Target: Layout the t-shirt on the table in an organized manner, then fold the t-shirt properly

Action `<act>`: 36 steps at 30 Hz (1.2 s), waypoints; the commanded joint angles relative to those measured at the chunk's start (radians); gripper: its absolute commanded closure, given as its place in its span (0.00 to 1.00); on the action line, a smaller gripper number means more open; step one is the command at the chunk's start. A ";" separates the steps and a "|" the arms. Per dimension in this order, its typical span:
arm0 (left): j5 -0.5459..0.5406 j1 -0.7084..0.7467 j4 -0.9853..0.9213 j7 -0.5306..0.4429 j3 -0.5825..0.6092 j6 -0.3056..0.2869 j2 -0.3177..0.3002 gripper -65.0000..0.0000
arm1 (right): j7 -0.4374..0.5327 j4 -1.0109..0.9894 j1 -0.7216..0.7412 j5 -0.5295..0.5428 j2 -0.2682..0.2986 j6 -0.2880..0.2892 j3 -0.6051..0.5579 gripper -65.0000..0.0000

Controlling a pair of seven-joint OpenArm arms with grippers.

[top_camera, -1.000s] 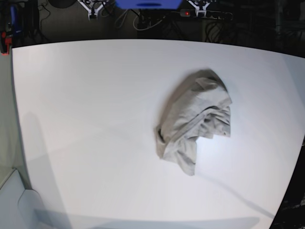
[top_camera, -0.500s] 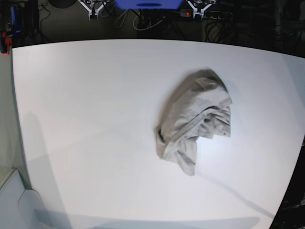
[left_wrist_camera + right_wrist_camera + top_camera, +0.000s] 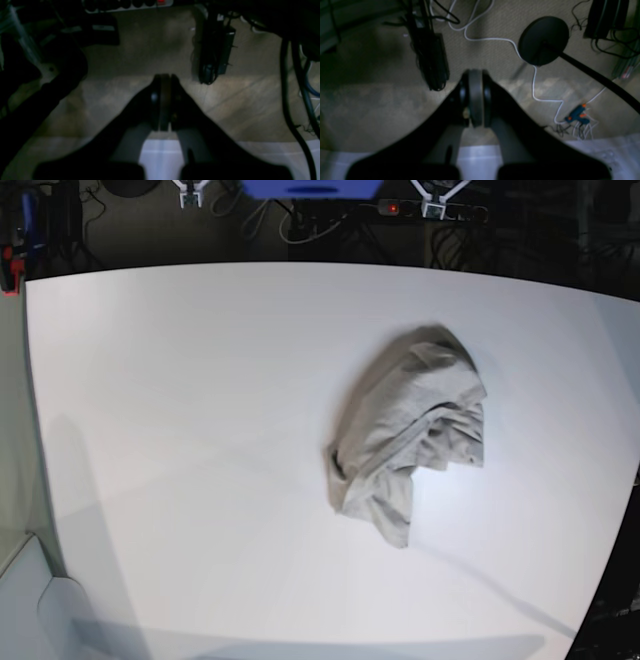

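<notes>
Both claws are sitting pressed together and pinching nothing: the left claw [image 3: 162, 77] is pointing out past the table edge toward a dim floor, and the right claw [image 3: 475, 73] is doing the same over carpet strewn with cables. Neither is appearing over the tabletop in the base view, so both arms are, by my judgement, parked clear of the work and waiting to begin.

Working from largest to smallest: the table [image 3: 180, 400] is filling most of the base view, white and bare apart from the one garment. The t-shirt [image 3: 410, 435] is lying on that view's right half, well apart from every edge, bunched into a crumpled heap with folds doubling over one another and a narrower tail trailing toward the near side. No sleeve, collar or label is showing clearly enough to identify.

Assessment: the laying-out step is not yet started. The heap is lying on the left arm's side, so that arm is looking better placed to reach it first. Finding a true hem or shoulder in the bunched cloth is the likely difficulty.
</notes>
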 commanded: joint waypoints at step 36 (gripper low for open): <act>-0.012 0.572 1.416 0.276 -0.321 -0.001 -0.090 1.00 | -0.116 1.481 -0.729 0.002 0.127 0.012 0.011 1.00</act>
